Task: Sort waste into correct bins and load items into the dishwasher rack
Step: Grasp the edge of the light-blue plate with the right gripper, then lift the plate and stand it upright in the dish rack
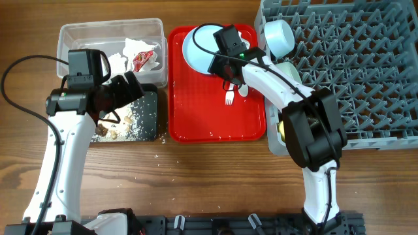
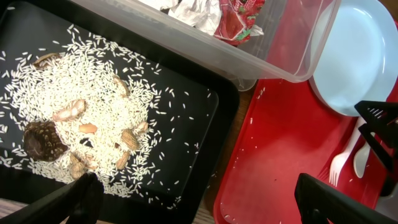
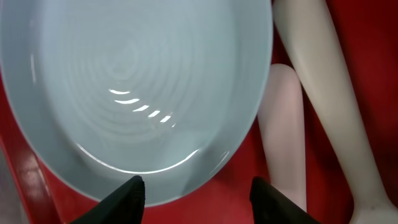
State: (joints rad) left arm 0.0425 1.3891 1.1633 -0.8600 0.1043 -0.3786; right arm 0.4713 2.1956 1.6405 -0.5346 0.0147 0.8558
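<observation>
Reaching from the near left, the left arm (image 1: 62, 150) bends over the black tray (image 1: 149, 121), its left tool (image 2: 199, 193) hanging with fingers apart above the rice and scraps (image 2: 81, 124). Farther right, the right arm (image 1: 281, 85) stretches far-left across the red tray (image 1: 215, 121), the right tool (image 3: 196, 186) spread apart over the pale blue plate (image 3: 137, 93), gripping nothing.

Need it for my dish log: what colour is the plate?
Pale blue; the plate shows best in the right wrist view.
</observation>
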